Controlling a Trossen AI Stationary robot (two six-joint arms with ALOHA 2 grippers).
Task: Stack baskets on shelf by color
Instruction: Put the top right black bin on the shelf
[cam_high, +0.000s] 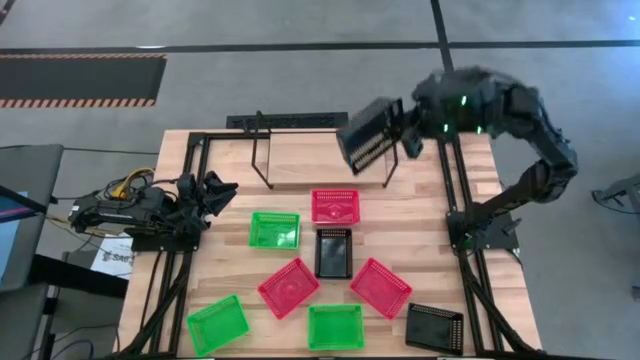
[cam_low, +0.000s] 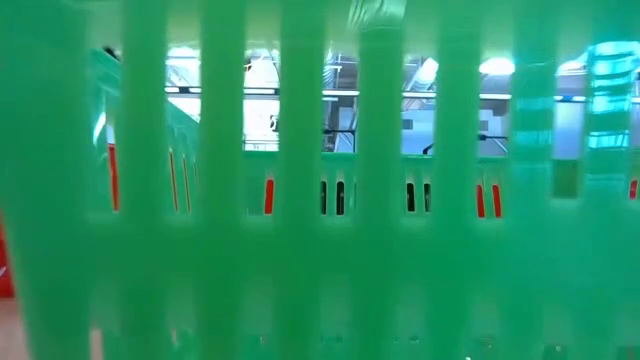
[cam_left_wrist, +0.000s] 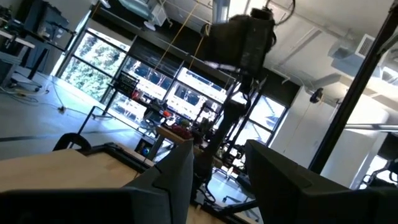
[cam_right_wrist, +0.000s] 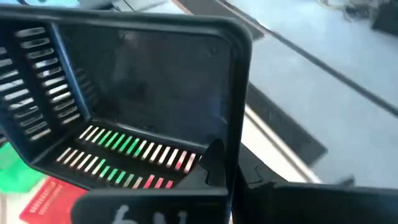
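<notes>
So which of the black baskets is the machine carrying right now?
Look at the wooden table from above and find the shelf along its far edge. Over the shelf's right end, the right gripper is shut on a black basket. It is the only basket in the air and tilted; the others lie flat on the table.
</notes>
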